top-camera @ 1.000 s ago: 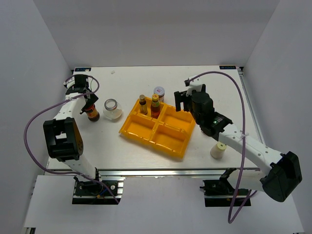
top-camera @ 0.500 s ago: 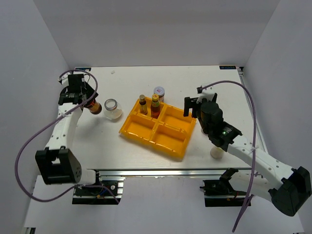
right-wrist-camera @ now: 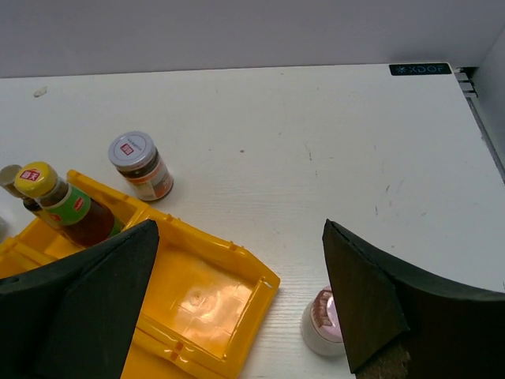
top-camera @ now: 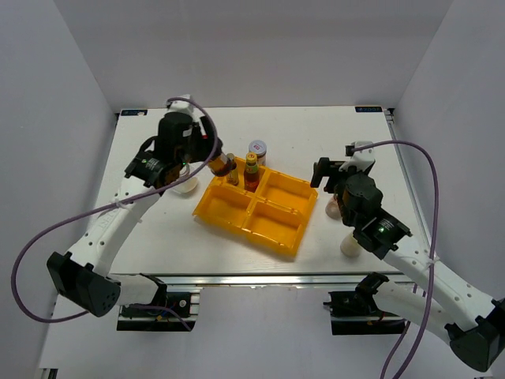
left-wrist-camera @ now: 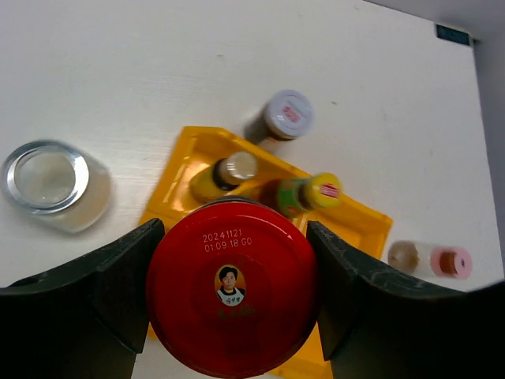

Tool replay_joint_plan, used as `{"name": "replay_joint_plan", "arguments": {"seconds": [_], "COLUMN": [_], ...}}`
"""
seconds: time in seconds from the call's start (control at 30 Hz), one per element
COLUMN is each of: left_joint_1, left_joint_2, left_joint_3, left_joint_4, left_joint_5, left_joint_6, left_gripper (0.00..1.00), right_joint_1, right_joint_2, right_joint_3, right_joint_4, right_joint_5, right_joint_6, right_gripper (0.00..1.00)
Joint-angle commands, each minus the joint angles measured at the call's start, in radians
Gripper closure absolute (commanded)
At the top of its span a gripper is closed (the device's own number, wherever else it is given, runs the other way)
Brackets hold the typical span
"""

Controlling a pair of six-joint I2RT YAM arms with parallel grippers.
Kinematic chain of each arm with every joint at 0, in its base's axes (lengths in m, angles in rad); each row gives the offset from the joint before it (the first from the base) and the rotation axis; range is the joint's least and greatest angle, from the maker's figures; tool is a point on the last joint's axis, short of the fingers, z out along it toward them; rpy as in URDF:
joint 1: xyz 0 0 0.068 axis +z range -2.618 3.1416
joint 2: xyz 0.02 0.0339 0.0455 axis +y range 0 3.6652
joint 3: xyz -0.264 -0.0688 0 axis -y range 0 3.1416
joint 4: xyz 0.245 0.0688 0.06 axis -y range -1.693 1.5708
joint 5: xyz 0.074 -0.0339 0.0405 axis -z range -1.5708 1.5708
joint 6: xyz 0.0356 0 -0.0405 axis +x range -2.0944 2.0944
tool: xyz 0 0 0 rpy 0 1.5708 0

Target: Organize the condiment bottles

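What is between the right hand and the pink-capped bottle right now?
Nothing. The right wrist view shows only bare table between the open right hand and the pink-capped bottle, which stands beside a corner of the yellow tray.

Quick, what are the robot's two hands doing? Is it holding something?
Left gripper: closed on the red-capped jar.
Right gripper: open, holding nothing.

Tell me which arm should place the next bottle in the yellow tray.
Left: the left pincer grips the red-capped jar at the yellow tray's far corner. The right pincer is open and empty.
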Motion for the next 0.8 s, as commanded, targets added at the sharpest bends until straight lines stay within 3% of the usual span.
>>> {"name": "replay_joint_plan", "arguments": {"seconds": [0.0, 0.33, 0.57, 0.77], "left_joint_1": [-0.128, -0.390, -0.409, -0.409], "left_joint_2": [0.022, 0.210, 0.408, 0.585], "left_joint_3": [0.147, 0.336, 0.448, 0.574], "left_joint_4": [0.156, 0.161, 0.119, 0.081], "left_joint_5": [-0.001, -0.031, -0.076, -0.025], "left_joint_6": [0.079, 0.179, 0.196, 0.218], "left_gripper": [1.00, 1.00, 1.00, 1.00], "right_joint_1": [-0.005, -0.009, -0.013, -0.017], "right_joint_2": [-0.048, -0.139, -0.154, -0.162], "right_joint_3": [-0.008, -0.031, -0.034, -0.045], "right_joint_4": [-0.029, -0.068, -0.097, -0.092], "right_joint_5": [0.093, 0.116, 0.155, 0.177], "right_joint_6": [0.053, 0.062, 0.065, 0.062], "right_gripper": [0.11, 0.11, 0.11, 0.11]}}
